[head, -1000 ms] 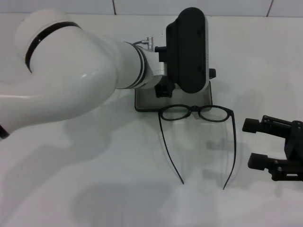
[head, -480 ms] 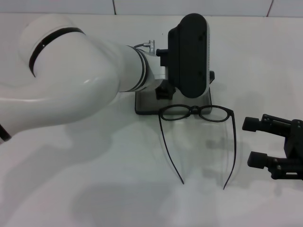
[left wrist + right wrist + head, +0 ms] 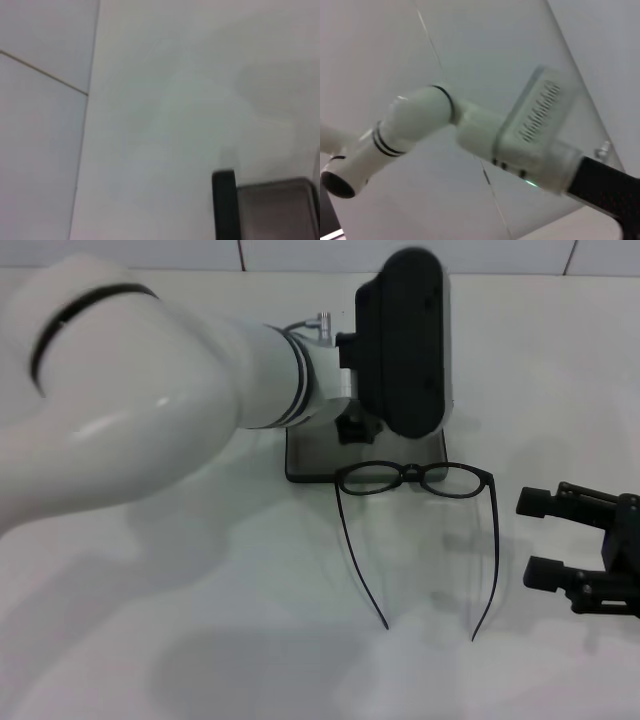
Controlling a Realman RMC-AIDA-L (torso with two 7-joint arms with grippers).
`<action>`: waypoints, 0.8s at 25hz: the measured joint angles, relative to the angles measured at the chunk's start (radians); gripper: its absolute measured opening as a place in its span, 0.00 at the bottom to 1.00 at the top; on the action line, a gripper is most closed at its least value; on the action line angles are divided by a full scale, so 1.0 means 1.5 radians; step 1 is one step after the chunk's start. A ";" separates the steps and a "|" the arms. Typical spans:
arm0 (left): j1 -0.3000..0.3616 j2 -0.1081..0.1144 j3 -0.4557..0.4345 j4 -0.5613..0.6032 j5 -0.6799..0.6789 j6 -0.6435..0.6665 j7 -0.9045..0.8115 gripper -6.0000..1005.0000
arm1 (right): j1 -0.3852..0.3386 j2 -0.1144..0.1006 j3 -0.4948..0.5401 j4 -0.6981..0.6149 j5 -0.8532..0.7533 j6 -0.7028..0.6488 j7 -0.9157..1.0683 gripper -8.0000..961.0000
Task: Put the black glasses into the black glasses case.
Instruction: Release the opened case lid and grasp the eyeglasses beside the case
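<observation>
The black glasses [image 3: 415, 479] lie unfolded on the white table [image 3: 250, 640], lens front toward twelve o'clock and both temple arms running back to about six o'clock, their tips nearest the robot. At three o'clock from them, low at the head view's edge, the right gripper [image 3: 535, 538] is held well above the table with its two black fingers [image 3: 545, 503] spread apart and nothing between them (it stands clear of the near temple arm). Just beyond the lenses, at twelve o'clock, lies the black glasses case [image 3: 312, 462], open, its grey lining showing; the frame front sits at its near edge. Above the case the left arm reaches in from nine o'clock. Its left gripper [image 3: 350, 428] is mostly hidden behind the black wrist housing [image 3: 405, 340], so I cannot tell how its fingers stand. The left wrist view catches a corner of the open case [image 3: 272, 210].
</observation>
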 joint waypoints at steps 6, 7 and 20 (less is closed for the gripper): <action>0.094 0.000 -0.032 0.212 -0.027 0.059 -0.048 0.40 | -0.002 -0.018 0.001 -0.017 0.001 -0.011 0.011 0.88; 0.112 0.000 -0.046 0.242 -0.049 0.056 -0.052 0.40 | -0.004 -0.021 0.002 -0.025 0.002 -0.021 0.016 0.88; 0.226 0.005 -0.485 0.006 -0.934 0.309 0.326 0.38 | 0.004 -0.017 0.058 -0.428 -0.192 0.024 0.312 0.87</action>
